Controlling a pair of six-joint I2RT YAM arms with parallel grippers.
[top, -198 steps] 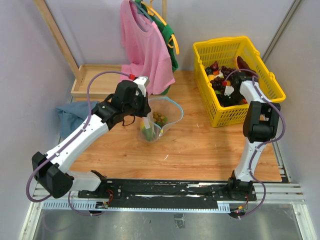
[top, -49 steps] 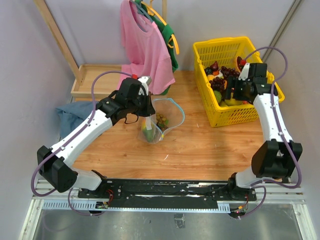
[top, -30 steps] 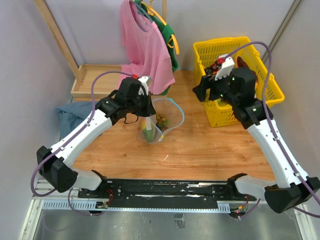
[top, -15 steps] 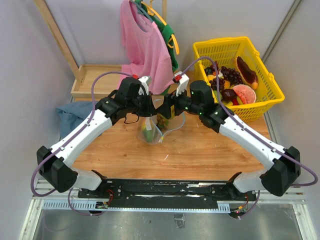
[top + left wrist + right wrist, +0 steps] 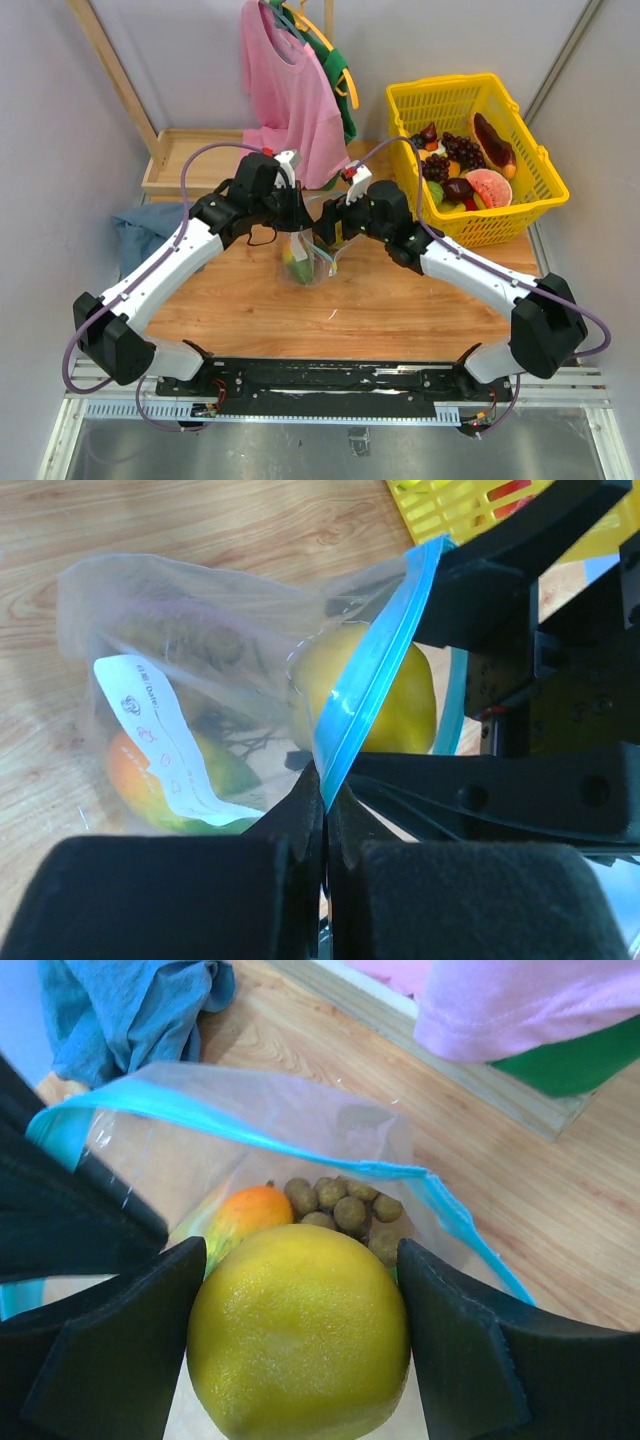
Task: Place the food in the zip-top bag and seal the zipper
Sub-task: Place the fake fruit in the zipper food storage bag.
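Note:
The clear zip-top bag [image 5: 305, 258] stands open on the table, with its white label [image 5: 160, 735] showing in the left wrist view. My left gripper [image 5: 325, 790] is shut on the teal-blue zipper [image 5: 370, 680] at the near edge of the mouth and holds it up. My right gripper [image 5: 300, 1340] is shut on a large round yellow fruit [image 5: 300, 1330], held in the open mouth between the two zipper edges [image 5: 250, 1125]. Inside the bag lie a tan berry cluster [image 5: 345, 1210] and an orange-green fruit [image 5: 250, 1210]. Both grippers [image 5: 297, 215] [image 5: 328, 222] meet over the bag.
A yellow basket [image 5: 480, 228] with grapes, a watermelon slice and other food stands at the back right. A pink shirt [image 5: 290, 90] hangs behind the bag. A blue cloth [image 5: 140, 230] lies at the left, beside a wooden tray [image 5: 185, 160].
My right arm has swung left from the yellow basket to the bag's mouth, carrying the yellow fruit. The left gripper has kept its hold on the zipper edge.

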